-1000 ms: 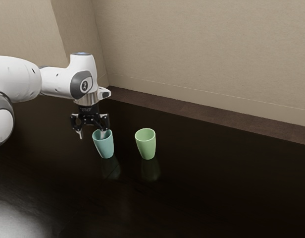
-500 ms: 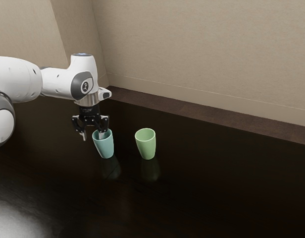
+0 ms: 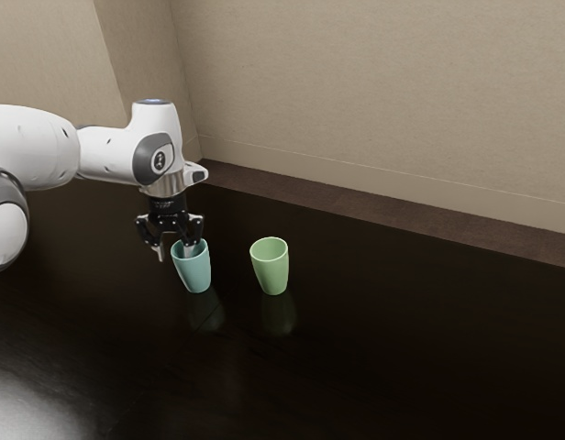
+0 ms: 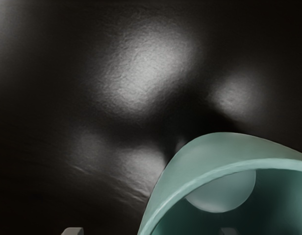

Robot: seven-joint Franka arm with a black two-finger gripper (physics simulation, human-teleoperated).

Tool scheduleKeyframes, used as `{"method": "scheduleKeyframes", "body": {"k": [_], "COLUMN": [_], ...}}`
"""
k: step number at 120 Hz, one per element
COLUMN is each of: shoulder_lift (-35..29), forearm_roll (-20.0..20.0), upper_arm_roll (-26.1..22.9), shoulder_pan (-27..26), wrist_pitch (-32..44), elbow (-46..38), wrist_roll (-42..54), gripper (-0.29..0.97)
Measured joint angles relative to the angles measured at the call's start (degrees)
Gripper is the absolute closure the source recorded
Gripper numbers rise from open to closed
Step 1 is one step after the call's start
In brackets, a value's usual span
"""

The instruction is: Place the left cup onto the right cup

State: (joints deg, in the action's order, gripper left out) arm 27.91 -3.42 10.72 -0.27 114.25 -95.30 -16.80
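Jaws apart astride teal cup [image 3: 193,268] rim; green cup [image 3: 270,266] beside; two cups.

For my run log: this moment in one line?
gripper open, straddling teal cup rim | green cup upright, apart | stacking not yet done

Hand [image 3: 172,249] low, vertical, fingers [image 4: 72,231] apart

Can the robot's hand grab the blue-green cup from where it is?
Probably yes: the open gripper straddles the rim of the teal cup, nothing lies between them, and the green cup stands apart.
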Motion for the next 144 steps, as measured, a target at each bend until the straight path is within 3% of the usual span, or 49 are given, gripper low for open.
{"method": "scheduleKeyframes", "body": {"k": [144], "shoulder_lift": [0.3], "forearm_roll": [0.1], "upper_arm_roll": [0.1], "shoulder_pan": [0.0], "wrist_pitch": [0.1], "elbow": [0.7], "wrist_roll": [0.2], "gripper": [0.73]}}
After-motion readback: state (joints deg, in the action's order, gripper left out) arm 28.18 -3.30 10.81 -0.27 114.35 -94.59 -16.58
